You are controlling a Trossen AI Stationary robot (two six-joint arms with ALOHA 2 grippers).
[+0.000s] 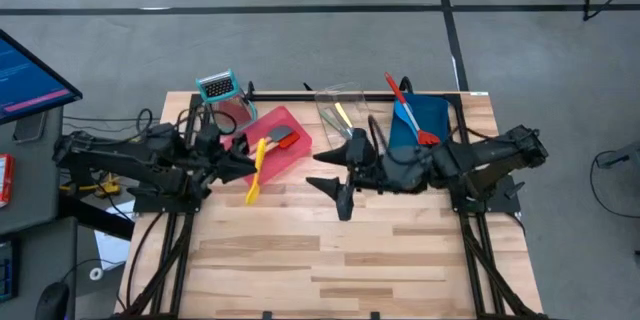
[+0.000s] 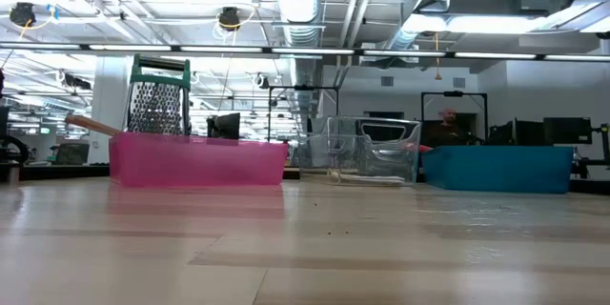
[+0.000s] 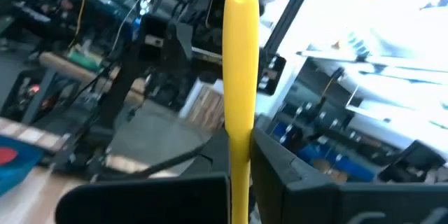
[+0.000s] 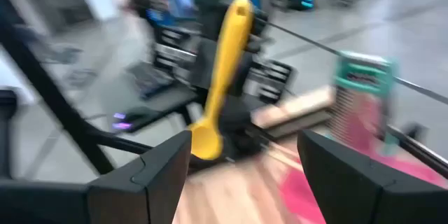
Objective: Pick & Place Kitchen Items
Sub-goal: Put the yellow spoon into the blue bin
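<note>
left arm (image 1: 130,160): matte black, chunky jointed links, black cables looping off its base | right arm (image 1: 470,160): same black build | left hand (image 3: 241,175): dark angular fingers | right hand (image 4: 241,164): two broad, dark, wedge-shaped fingers

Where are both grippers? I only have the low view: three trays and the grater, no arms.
Observer: The left gripper is over the table beside the red tray, shut on the yellow spoon.
Operator: And the right one?
Observer: The right gripper is over the table's middle, beside the clear tray. It is open, holds nothing, and faces the spoon.
Operator: Anything in the blue tray?
Observer: Yes. A red-handled utensil lies across the blue tray, sticking out past its rim.
</note>
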